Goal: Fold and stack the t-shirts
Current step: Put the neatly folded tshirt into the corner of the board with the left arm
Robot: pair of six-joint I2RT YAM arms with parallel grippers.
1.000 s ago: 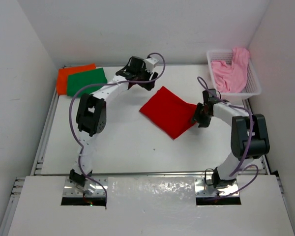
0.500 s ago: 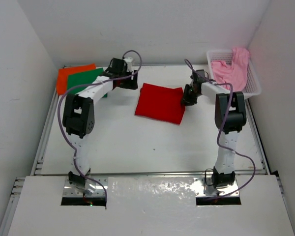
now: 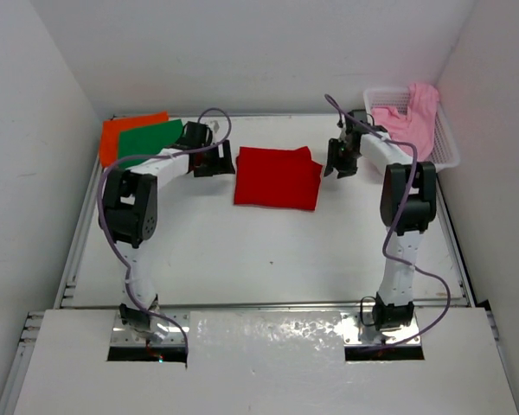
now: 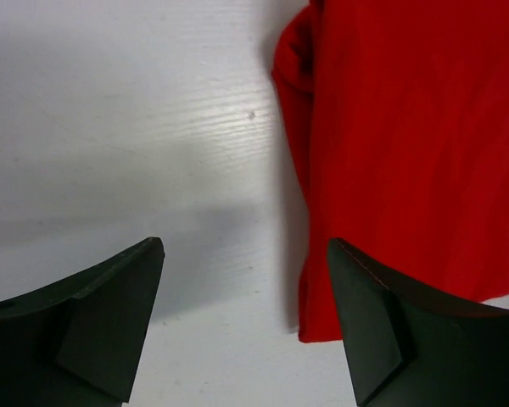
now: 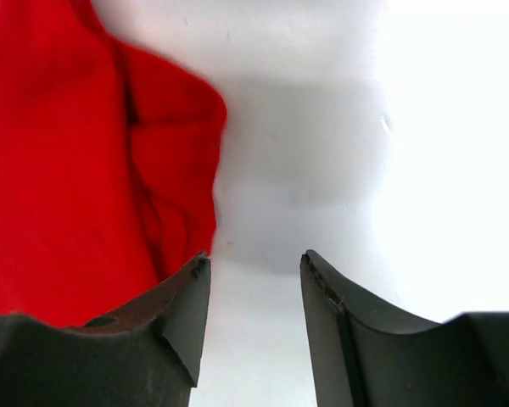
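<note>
The red t-shirt (image 3: pixel 277 177) lies folded into a flat rectangle at the middle back of the table. My left gripper (image 3: pixel 218 161) sits just off its left edge, open, with bare table and only the cloth's edge (image 4: pixel 407 127) by the right finger (image 4: pixel 377 326). My right gripper (image 3: pixel 339 161) is just off the shirt's right edge, open over bare table (image 5: pixel 256 256), the red cloth (image 5: pixel 68 170) beside its left finger. The green t-shirt (image 3: pixel 152 138) lies folded on the orange t-shirt (image 3: pixel 121 131) at the back left. The pink t-shirt (image 3: pixel 405 121) is heaped in the basket.
A white lattice basket (image 3: pixel 445 151) stands in the back right corner against the right wall. White walls close in the table on the left, back and right. Both arms reach across the back half of the table.
The red shirt slid left and toward the back and now lies square. The right gripper has come off its right edge. The left gripper moved left and nearer, beside the left edge.
</note>
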